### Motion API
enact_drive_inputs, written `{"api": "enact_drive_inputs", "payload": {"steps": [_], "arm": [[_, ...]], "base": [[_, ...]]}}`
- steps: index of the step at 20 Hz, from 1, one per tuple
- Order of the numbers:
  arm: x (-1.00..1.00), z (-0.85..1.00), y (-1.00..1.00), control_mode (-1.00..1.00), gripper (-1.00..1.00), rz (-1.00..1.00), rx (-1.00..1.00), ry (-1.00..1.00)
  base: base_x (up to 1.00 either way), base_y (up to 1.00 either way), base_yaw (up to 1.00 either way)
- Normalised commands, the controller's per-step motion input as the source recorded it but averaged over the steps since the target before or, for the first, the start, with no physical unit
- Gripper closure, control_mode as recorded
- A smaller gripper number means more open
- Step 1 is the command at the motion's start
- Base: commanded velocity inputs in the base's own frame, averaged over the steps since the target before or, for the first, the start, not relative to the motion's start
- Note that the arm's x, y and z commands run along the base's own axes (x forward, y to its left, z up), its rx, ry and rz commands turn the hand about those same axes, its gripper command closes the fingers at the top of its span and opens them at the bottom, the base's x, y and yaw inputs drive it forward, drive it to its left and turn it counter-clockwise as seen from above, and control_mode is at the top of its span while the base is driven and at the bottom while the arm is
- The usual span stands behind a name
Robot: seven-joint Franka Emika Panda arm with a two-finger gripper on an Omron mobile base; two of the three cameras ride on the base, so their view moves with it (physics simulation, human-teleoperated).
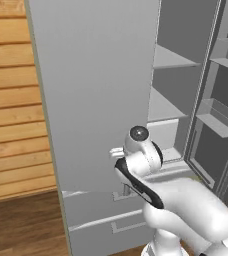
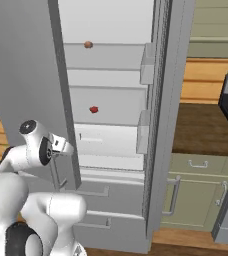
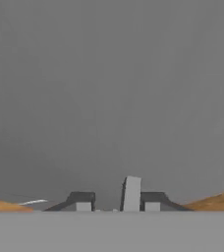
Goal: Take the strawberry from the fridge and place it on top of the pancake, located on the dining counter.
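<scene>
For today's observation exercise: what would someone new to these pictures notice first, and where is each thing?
The tall grey fridge stands with one door swung open, showing pale shelves. A tiny red strawberry sits on the middle shelf, with a small brownish item on the shelf above. The white robot arm reaches toward the left door's edge, low in front.

Open fridge with pale shelves inside. Upper shelf carrying one small brownish round item near its front edge. Middle shelf below, holding the strawberry, red, tiny, alone on the pale surface.
</scene>
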Motion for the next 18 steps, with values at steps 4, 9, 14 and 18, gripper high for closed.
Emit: {"api": "enact_drive_inputs", "payload": {"steps": [4, 9, 14, 18], "arm": [[-0.98, -0.01, 0.04, -1.00, 1.00, 0.00, 0.05, 0.00], [-0.46, 0.09, 0.18, -1.00, -1.00, -0.05, 0.00, 0.00], [-0.39, 0.45, -0.29, -1.00, -1.00, -0.11, 0.08, 0.00], [-0.62, 0.51, -0.72, -1.00, -1.00, -0.05, 0.25, 0.00]], "base": [[0.00, 0.00, 0.00], [0.00, 0.00, 0.00], [0.00, 0.00, 0.00], [0.00, 0.00, 0.00]]}}
